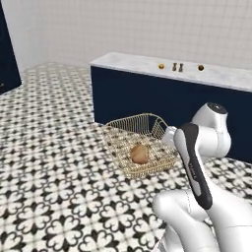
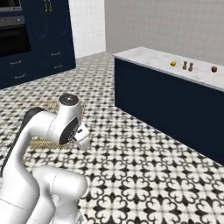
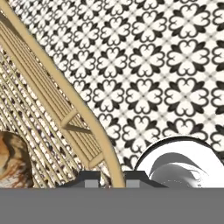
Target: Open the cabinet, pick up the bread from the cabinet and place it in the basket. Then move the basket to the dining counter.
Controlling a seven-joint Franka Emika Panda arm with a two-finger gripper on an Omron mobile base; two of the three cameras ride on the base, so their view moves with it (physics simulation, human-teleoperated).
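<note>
While pincer [image 3: 112,178] clamps basket [image 1: 129,129] rim, bread [image 3: 13,159] cut off — half-seen.

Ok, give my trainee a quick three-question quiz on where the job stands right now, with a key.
1. True or false: the small round golden-brown bread roll lies inside the square golden wire-mesh basket.
2. What is the two-finger gripper closed on? A) the bread roll B) the basket's rim C) nothing
3. Fill in: the basket is held above the patterned black-and-white ____, short of the marble-topped navy dining counter.

Key:
1. True; the left base view shows the roll on the basket's mesh bottom.
2. B; in the hand view the rim wire runs down between the two dark finger tips, with the roll off to one side.
3. Floor; small items stand on the counter, but the basket isn't there yet.
</note>
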